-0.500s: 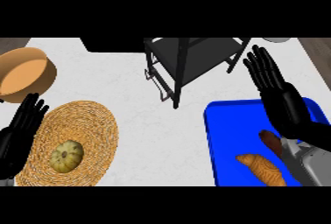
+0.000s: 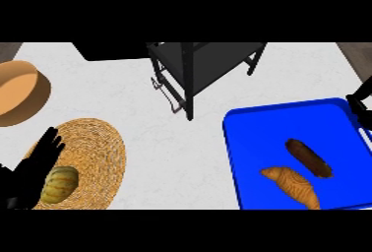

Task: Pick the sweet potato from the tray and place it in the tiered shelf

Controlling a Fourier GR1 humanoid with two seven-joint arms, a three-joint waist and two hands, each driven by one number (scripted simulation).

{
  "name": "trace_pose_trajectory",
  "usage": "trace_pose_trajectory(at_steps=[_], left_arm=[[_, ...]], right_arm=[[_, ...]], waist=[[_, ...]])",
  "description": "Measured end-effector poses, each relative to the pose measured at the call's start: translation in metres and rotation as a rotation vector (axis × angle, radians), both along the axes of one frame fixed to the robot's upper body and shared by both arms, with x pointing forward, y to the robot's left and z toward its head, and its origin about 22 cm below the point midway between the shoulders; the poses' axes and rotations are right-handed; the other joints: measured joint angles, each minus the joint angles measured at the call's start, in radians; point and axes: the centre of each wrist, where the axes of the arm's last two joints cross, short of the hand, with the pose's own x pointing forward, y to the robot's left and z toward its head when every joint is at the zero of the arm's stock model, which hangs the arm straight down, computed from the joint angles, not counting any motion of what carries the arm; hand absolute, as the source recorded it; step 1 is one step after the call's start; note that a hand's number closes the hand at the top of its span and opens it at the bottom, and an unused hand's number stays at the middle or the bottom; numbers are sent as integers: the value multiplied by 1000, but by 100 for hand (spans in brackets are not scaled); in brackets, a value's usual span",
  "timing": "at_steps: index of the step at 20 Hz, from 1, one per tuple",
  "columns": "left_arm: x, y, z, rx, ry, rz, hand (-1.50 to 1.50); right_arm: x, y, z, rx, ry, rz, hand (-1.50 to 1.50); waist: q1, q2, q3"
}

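Observation:
The sweet potato [image 2: 309, 157], dark brown and elongated, lies uncovered in the blue tray [image 2: 247, 128] at the right. The black tiered shelf [image 2: 207, 64] stands at the top centre, behind the tray's left corner. Of my right hand [image 2: 357, 102] only a small black piece shows at the right edge, above the tray's far right corner and apart from the sweet potato. My left hand [image 2: 38, 165] rests open at the lower left, fingers straight, over the edge of a woven plate.
A golden croissant [image 2: 292, 184] lies in the tray just in front of the sweet potato. The woven plate [image 2: 98, 147] at the lower left holds a green-yellow squash [image 2: 59, 183]. A wooden bowl [image 2: 18, 93] sits at the far left.
My right hand has pulled away from above the tray to the right edge, uncovering the sweet potato. The left hand has moved further over the woven plate.

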Motion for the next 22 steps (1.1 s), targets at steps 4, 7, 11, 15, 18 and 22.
trace_pose_trajectory(at_steps=[4, 7, 11, 15, 18, 22], left_arm=[[17, -11, 2, -6, 65, -7, 0], [27, -15, 4, -10, 91, -15, 0], [32, -21, 4, -8, 106, -14, 0], [37, -22, 6, -6, 121, -14, 0], [35, -20, 6, -11, 126, -9, 0], [37, -22, 6, -10, 128, 0, 0]], right_arm=[[-13, -59, -6, -81, 50, -31, -150], [-26, -88, -3, -142, 87, 29, -150], [-41, -103, 10, -232, 179, 123, -150], [-50, -96, 22, -319, 251, 185, -150], [-55, -74, 30, -402, 299, 207, -150], [-64, -41, 26, -487, 323, 160, -150]], waist=[[23, -3, 9], [34, -6, 10], [39, -12, 10], [38, -16, 8], [33, -19, 7], [27, -21, 7]])
